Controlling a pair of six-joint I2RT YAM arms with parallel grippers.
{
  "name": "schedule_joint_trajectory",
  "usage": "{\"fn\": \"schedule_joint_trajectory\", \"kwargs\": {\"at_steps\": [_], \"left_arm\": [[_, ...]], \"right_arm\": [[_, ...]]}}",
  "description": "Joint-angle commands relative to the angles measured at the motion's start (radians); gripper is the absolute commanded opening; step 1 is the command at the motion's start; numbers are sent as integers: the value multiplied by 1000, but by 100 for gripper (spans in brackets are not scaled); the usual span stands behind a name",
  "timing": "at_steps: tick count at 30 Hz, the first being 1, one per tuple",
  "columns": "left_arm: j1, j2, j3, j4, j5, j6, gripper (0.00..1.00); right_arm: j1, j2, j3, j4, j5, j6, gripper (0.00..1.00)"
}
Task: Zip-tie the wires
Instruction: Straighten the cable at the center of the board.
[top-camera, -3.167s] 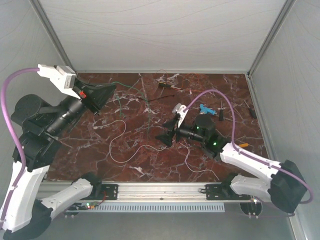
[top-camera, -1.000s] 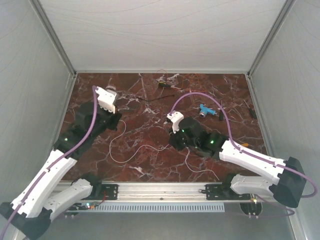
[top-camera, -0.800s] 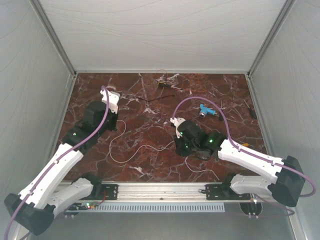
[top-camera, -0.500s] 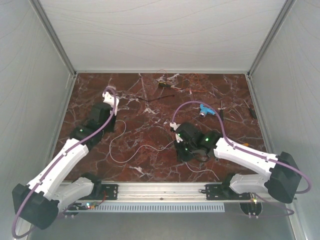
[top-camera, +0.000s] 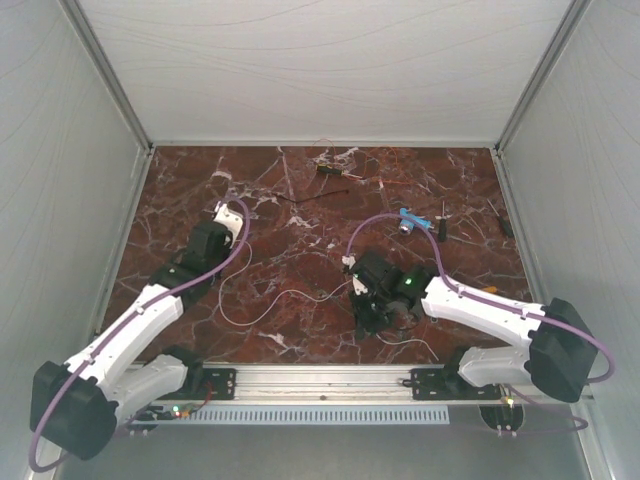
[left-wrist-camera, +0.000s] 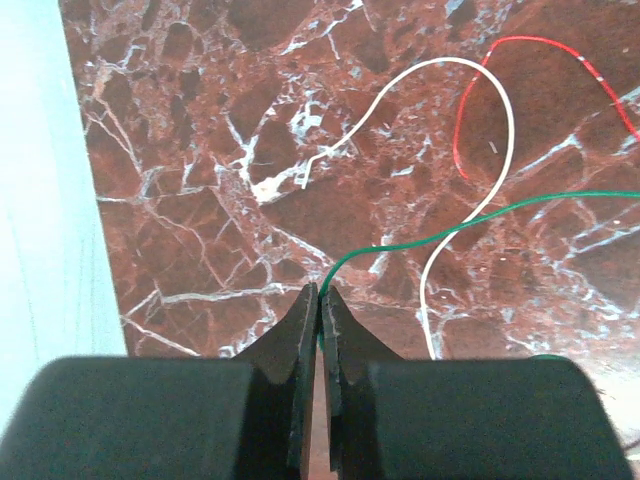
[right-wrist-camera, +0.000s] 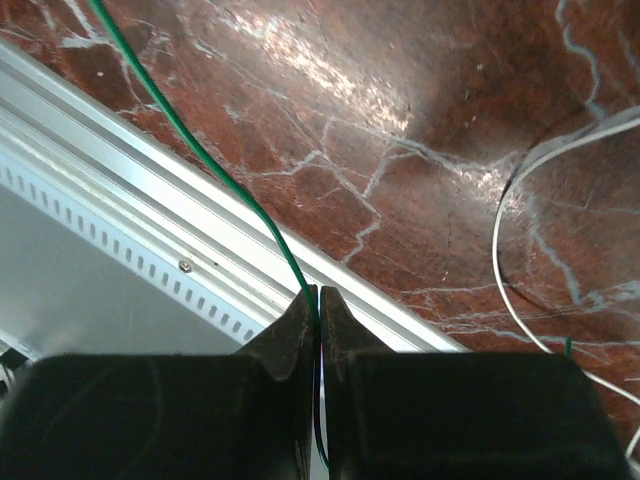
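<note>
My left gripper (left-wrist-camera: 321, 292) is shut on a thin green wire (left-wrist-camera: 450, 228), which curves away to the right just above the marble. Beyond it lie a looping white wire (left-wrist-camera: 500, 150) and a red wire (left-wrist-camera: 465, 110). My right gripper (right-wrist-camera: 319, 292) is also shut on a green wire (right-wrist-camera: 200, 160), which rises to the upper left; another white wire (right-wrist-camera: 505, 270) lies to its right. From above, the left gripper (top-camera: 207, 250) sits at the left-middle of the table. The right gripper (top-camera: 375, 315) points at the near edge, beside a white wire (top-camera: 250, 310).
The aluminium rail (right-wrist-camera: 150, 220) runs along the near table edge under my right gripper. A black strip (top-camera: 310, 197), a screwdriver (top-camera: 330, 170), a blue part (top-camera: 410, 220) and small tools (top-camera: 442, 222) lie towards the back. The grey side wall (left-wrist-camera: 40, 200) stands close on the left.
Both arms have drawn back towards the near edge. The left wrist came down from the far left corner, and the right gripper swung round to face the rail. The left gripper stayed shut, and the right one has closed.
</note>
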Motion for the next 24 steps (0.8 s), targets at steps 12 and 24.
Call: {"fn": "schedule_joint_trajectory", "kwargs": {"at_steps": [12,24], "left_arm": [[-1,158,-18,111,-48,73,0],[-2,301,17,95,30,34,0]], "right_arm": [[-5,123,-93,135,3,155,1],[-3,248,-58,188,32,127,19]]}}
